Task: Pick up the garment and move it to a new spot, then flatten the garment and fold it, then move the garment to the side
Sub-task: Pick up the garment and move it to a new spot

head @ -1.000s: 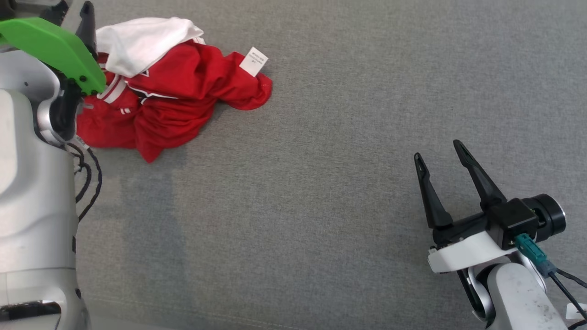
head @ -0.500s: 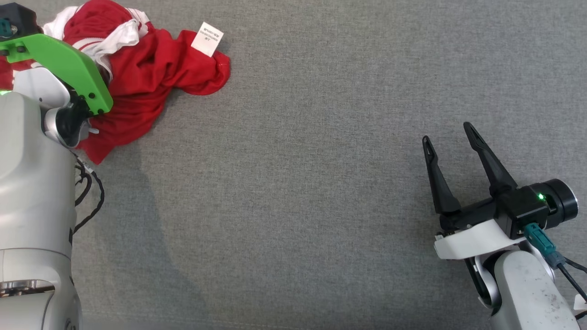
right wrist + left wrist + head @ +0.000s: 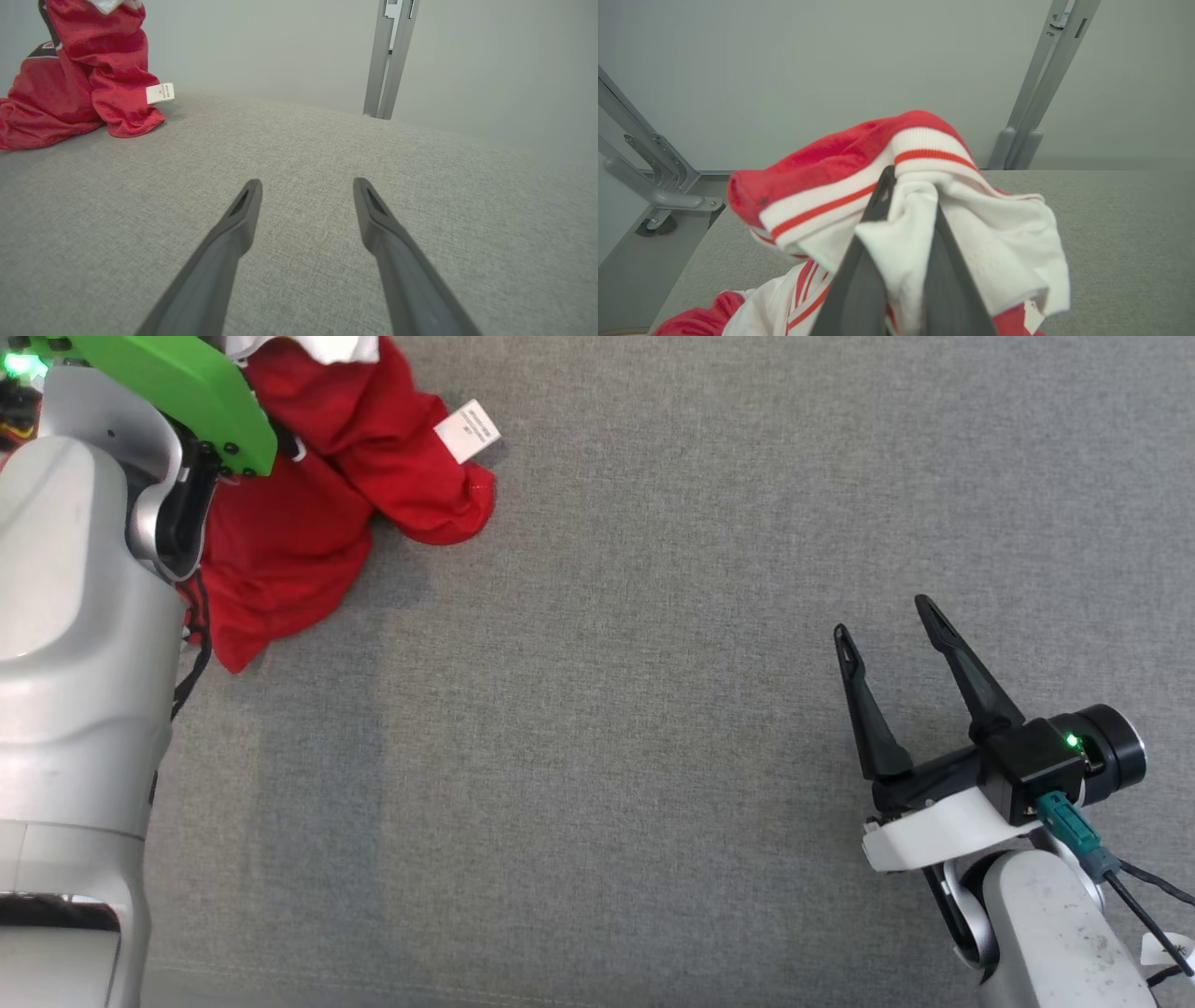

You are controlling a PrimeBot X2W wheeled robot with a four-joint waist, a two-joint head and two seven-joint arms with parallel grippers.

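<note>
The garment (image 3: 308, 523), red with white striped trim, lies bunched at the far left of the grey table (image 3: 653, 709). A white label (image 3: 467, 429) sticks out of it. My left arm (image 3: 84, 616) with its green wrist cover (image 3: 177, 392) reaches over the garment. In the left wrist view my left gripper (image 3: 911, 196) is shut on a fold of the garment's white fabric (image 3: 994, 252). In the right wrist view the garment (image 3: 84, 84) hangs upward, its lower part resting on the table. My right gripper (image 3: 885, 618) (image 3: 307, 182) stands open over bare table at the right, far from the garment.
A grey wall stands behind the table. Metal posts (image 3: 387, 56) (image 3: 1031, 107) rise at the back edge, and a slanted frame rail (image 3: 640, 158) sits past the table's left corner. Black cables (image 3: 191, 663) hang beside my left arm.
My left gripper has shut on the garment's white fabric and the garment's top is drawn upward. The head camera has barely shifted. My right gripper stays open in about the same place.
</note>
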